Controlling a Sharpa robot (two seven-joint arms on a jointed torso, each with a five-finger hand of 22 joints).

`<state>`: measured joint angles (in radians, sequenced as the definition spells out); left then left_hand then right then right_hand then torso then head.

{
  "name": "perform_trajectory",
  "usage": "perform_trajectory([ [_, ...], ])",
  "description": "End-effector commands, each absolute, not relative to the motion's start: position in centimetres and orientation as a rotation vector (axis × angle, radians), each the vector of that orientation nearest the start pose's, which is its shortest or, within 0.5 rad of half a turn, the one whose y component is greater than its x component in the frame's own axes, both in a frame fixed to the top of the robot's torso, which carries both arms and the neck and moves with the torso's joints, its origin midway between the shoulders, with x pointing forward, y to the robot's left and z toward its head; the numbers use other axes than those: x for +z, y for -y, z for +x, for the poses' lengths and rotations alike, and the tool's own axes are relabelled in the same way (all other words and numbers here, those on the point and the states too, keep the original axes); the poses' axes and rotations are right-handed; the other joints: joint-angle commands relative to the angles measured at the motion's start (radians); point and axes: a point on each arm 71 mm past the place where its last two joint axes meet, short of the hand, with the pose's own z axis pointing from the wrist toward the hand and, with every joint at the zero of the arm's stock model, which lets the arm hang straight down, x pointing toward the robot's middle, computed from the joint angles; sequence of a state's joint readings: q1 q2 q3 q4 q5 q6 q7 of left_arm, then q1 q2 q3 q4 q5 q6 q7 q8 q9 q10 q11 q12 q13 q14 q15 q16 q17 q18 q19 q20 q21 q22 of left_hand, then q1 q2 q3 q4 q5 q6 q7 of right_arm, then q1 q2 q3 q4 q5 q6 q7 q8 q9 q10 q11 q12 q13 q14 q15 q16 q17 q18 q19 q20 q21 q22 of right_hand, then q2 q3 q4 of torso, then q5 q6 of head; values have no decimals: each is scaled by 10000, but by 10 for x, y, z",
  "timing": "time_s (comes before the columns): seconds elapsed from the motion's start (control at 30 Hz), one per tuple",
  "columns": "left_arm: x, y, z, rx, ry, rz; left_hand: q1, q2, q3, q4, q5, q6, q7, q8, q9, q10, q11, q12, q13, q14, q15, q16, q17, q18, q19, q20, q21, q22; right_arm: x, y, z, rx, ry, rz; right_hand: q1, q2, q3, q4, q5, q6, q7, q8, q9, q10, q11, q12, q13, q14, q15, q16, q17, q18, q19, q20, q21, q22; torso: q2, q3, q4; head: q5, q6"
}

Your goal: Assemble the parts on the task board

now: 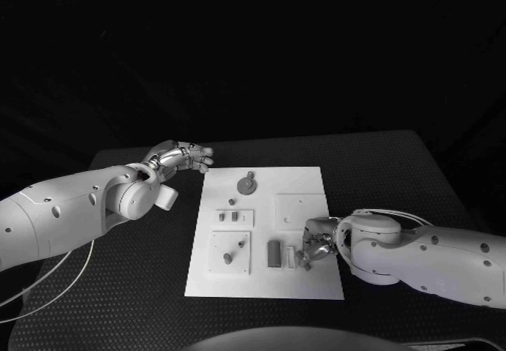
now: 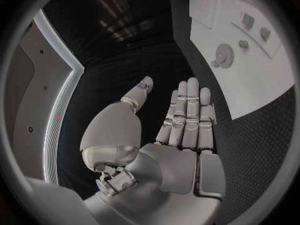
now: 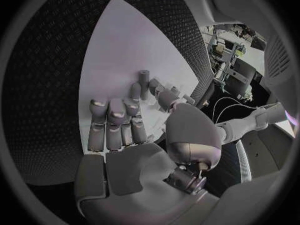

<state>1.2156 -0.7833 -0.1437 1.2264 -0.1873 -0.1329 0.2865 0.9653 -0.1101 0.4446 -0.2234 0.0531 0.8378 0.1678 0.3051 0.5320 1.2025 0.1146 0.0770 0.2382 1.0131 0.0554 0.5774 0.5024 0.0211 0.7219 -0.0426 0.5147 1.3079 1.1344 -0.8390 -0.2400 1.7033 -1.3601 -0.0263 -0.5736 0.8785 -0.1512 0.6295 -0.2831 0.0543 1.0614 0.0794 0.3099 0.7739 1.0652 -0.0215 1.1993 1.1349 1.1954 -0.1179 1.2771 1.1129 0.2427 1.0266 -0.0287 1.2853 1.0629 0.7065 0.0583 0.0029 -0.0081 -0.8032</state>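
Right hand seemingly touches parts on task board.

Silver many-fingered left hand, on its white left arm, extends flat with fingers straight and parted, holding nothing. Silver many-fingered right hand, on its white right arm, curls its fingers downward, a small grey cylinder between thumb and index finger.

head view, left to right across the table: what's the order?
Left hand at the board's far left corner → gear-shaped part → tall upright part → right hand at the task board's right edge.
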Motion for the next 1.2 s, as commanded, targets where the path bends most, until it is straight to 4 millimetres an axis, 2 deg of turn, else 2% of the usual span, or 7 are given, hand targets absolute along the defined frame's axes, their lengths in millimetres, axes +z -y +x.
perform_trajectory([
  [0.03,-227,-261,523,-13202,-16640,-9684,-57,17,-20,66,13,5,44,-14,-11,-42,-3,-46,-13,-11,81,-36,11,41,-2,61,-42,59,-302,188,393,2157,-23236,-1616,53,-74,22,-14,-58,-68,74,-85,-1929,-3,2,-41,12,-11,-14,-34,7,191,-15,-44,34,-15,4,-1,-6,-2,16],
  [0.17,-227,-260,523,-13212,-16649,-9680,-55,15,-19,65,13,5,43,-13,-11,-43,-3,-46,-13,-11,82,-38,13,42,-3,61,-44,61,-297,182,394,1783,-22310,-2847,13,-163,-9,3,-58,-92,87,-100,-1939,-23,15,-54,16,-24,-2,-46,6,191,-32,-30,26,-27,-3,1,-15,7,21],
  [0.4,-227,-262,523,-13175,-16638,-9684,-57,15,-19,67,13,4,43,-13,-12,-43,-3,-46,-13,-12,82,-42,17,42,-3,62,-47,64,-291,172,393,1318,-21319,-4519,-142,-580,40,278,-58,-125,110,-126,-1965,-59,39,-94,20,-51,25,-86,1,191,-48,7,1,-80,-3,-3,-19,2,22],
  [0.5,-227,-262,523,-13155,-16632,-9682,-56,15,-18,67,13,5,43,-13,-12,-44,-3,-46,-13,-12,82,-44,19,42,-3,62,-49,66,-289,167,392,1149,-20964,-5132,-181,-656,76,404,-57,-156,121,-144,-1977,-79,49,-115,20,-69,35,-103,-1,191,-60,15,-8,-98,-5,-4,-18,2,20],
  [0.67,-227,-262,522,-13177,-16640,-9673,-56,14,-17,68,13,4,43,-13,-12,-45,-3,-46,-13,-12,83,-47,22,42,-4,63,-52,68,-288,163,391,951,-20752,-5712,-144,-678,158,510,-57,-208,141,-172,-1995,-113,68,-150,13,-102,53,-131,-5,191,-99,21,-27,-120,1,-8,-8,-15,18],
  [1.03,-227,-262,522,-13159,-16645,-9662,-53,20,-13,69,15,4,43,-13,-12,-45,-3,-45,-13,-10,83,-51,28,43,-4,63,-56,73,-294,164,388,722,-21356,-6010,-40,-547,363,670,-57,-234,160,-190,-2016,-135,90,-193,-3,-139,84,-160,-7,191,-161,47,-35,-140,1,-12,-5,-50,19],
  [1.2,-227,-262,522,-13147,-16648,-9655,-50,22,-10,69,15,4,43,-13,-13,-44,-3,-45,-12,-9,83,-53,31,43,-4,63,-58,75,-297,165,387,677,-21622,-6020,95,-614,707,841,-58,-237,170,-200,-2040,-142,101,-213,-7,-160,101,-171,-1,191,-200,76,-22,-151,-4,-11,-6,-64,16],
])
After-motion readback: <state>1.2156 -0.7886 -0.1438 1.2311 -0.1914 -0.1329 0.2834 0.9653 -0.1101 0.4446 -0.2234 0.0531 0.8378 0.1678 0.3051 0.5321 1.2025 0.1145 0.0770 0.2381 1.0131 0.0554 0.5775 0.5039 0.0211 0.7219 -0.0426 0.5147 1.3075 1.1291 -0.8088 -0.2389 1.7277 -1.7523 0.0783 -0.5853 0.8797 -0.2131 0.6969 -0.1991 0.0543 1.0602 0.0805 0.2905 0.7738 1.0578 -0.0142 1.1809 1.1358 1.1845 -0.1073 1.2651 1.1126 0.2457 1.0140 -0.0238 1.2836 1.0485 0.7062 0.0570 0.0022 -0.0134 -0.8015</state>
